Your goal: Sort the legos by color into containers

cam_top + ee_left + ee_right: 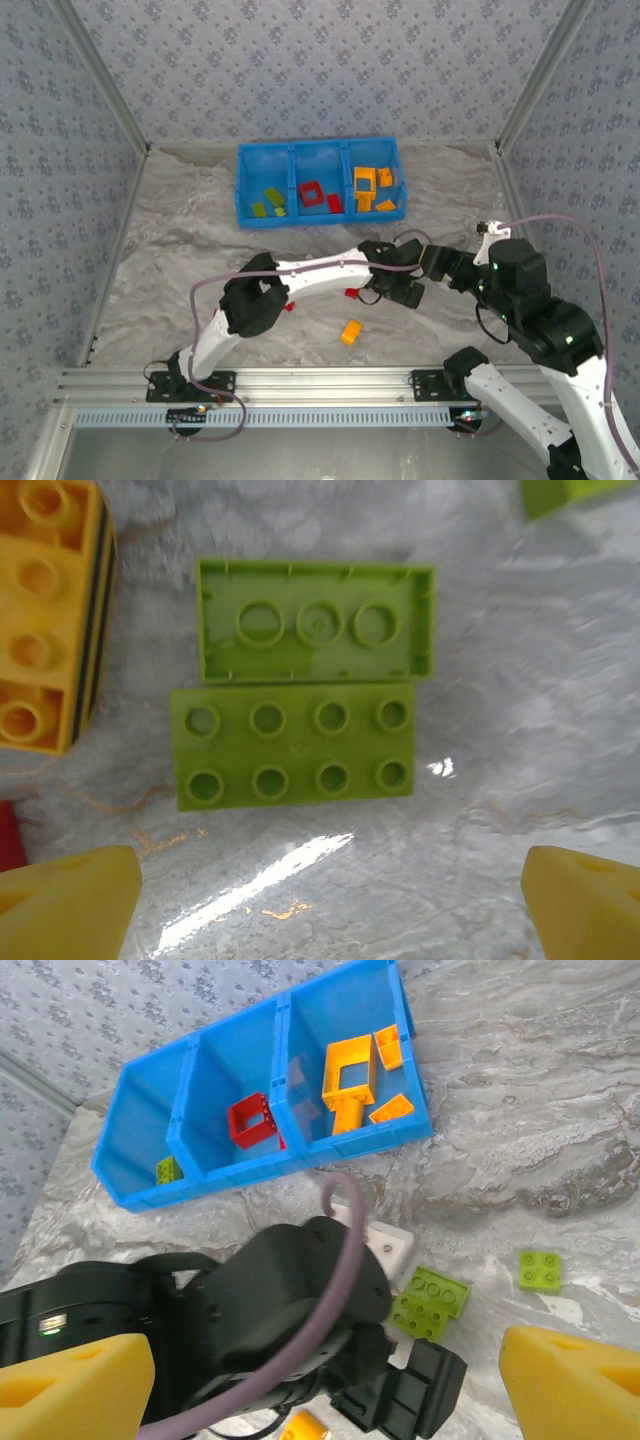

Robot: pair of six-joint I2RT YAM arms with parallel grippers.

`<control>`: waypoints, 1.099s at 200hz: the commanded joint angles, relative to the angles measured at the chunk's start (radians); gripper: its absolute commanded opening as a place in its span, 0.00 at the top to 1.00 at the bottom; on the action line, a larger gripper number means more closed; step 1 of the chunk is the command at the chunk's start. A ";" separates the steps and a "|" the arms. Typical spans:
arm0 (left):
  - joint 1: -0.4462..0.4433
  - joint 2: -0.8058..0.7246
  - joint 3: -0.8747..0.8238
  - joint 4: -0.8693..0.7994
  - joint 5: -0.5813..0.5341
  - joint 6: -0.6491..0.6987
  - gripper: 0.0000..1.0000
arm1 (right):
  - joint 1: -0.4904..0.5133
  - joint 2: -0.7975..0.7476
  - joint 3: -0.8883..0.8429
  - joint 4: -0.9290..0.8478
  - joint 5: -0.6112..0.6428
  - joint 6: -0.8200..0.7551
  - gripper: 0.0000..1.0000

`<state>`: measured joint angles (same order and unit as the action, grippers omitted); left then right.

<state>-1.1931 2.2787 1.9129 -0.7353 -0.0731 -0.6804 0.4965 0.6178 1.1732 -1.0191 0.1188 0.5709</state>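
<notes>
Nearest the arm bases, a small orange-yellow plastic brick [350,332] lies alone on the grey marbled tabletop [180,260]. A little farther in, a small red plastic brick [352,294] sits just beside the black head of the left arm.

The left gripper [320,900] hangs over the tabletop with its yellow fingertips [70,905] spread wide and nothing between them. Below it in the left wrist view lie two lime green plastic eight-stud bricks with their long sides touching. The nearer one [295,745] is studs up, and the farther one [315,620] is turned over, showing its hollow underside. A tall orange-yellow block with dark stripes on its side [45,610] stands to their left. Another lime green piece [575,495] lies at the upper right edge.

The right gripper [320,1390] is also open wide and holds nothing. In its own view its yellow pads [570,1380] sit at the two lower corners, with the left arm's black wrist below. A small lime green four-stud brick [540,1268] lies apart on the tabletop.

At the far side stands the bright blue three-compartment plastic bin [243,180]. Its left compartment holds lime green bricks [268,203]. The middle one holds a red open square frame [313,193] and a second red piece [334,203]. The right one holds several orange-yellow pieces, among them an open frame [365,180].
</notes>
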 commanded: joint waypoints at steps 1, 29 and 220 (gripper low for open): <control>-0.011 0.027 0.062 -0.050 -0.043 0.015 0.02 | 0.004 -0.031 0.050 -0.040 -0.026 0.018 0.08; -0.016 0.050 0.067 -0.030 -0.064 0.027 0.02 | 0.004 -0.056 0.052 -0.057 -0.017 0.029 0.08; -0.008 -0.271 -0.173 0.018 -0.218 0.031 0.42 | 0.005 -0.011 0.050 -0.013 -0.153 -0.041 0.10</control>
<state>-1.2304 2.2398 1.8328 -0.7170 -0.2592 -0.6121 0.4965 0.5636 1.2236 -1.0767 0.0647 0.5907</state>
